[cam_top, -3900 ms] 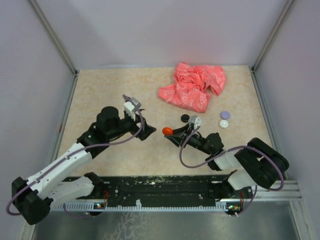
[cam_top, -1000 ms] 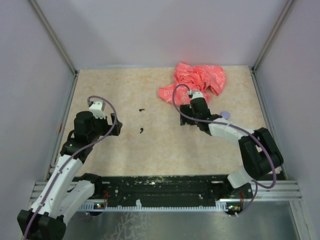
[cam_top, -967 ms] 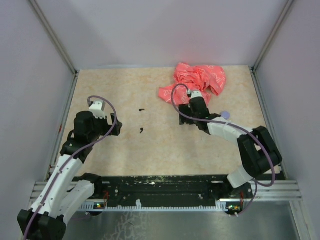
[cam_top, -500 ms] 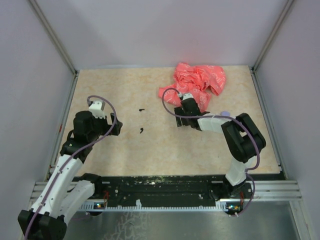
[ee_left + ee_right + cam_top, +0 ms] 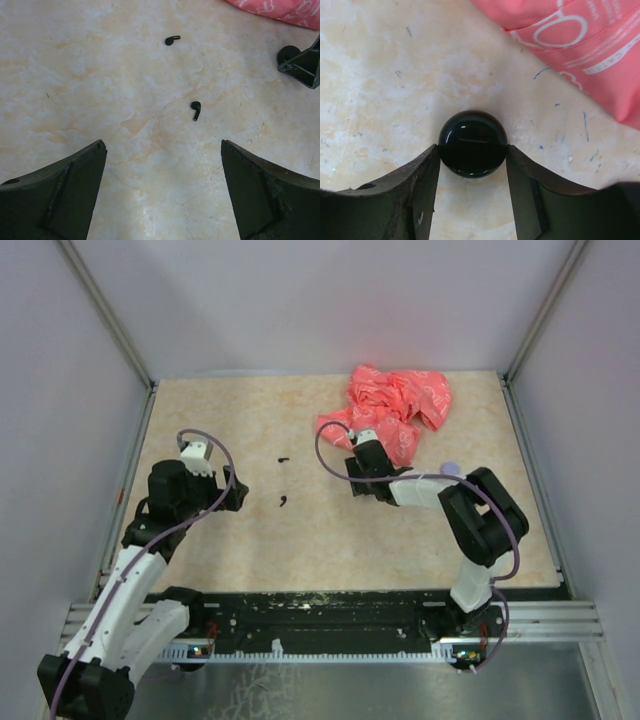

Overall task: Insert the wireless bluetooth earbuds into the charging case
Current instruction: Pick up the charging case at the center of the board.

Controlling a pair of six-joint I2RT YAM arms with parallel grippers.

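Two tiny black earbuds (image 5: 172, 40) (image 5: 195, 106) lie loose on the beige table, also seen as the far one (image 5: 283, 460) and the near one (image 5: 284, 502). My left gripper (image 5: 163, 145) hovers open just short of them, nothing between its fingers. The charging case (image 5: 472, 144) is a glossy black round puck on the table beside the pink bag. My right gripper (image 5: 472, 150) has one finger pressed against each side of it. From the left wrist, the case (image 5: 287, 52) shows at the far right beside the right gripper's fingers (image 5: 305, 67).
A crumpled pink plastic bag (image 5: 390, 410) lies at the back of the table, right behind the right gripper (image 5: 352, 478). A pale purple disc (image 5: 450, 469) peeks out behind the right arm. Grey walls enclose the table on three sides.
The right gripper has slid left along the bag's edge and its jaws have come in onto the black case. The left arm has moved left and down.
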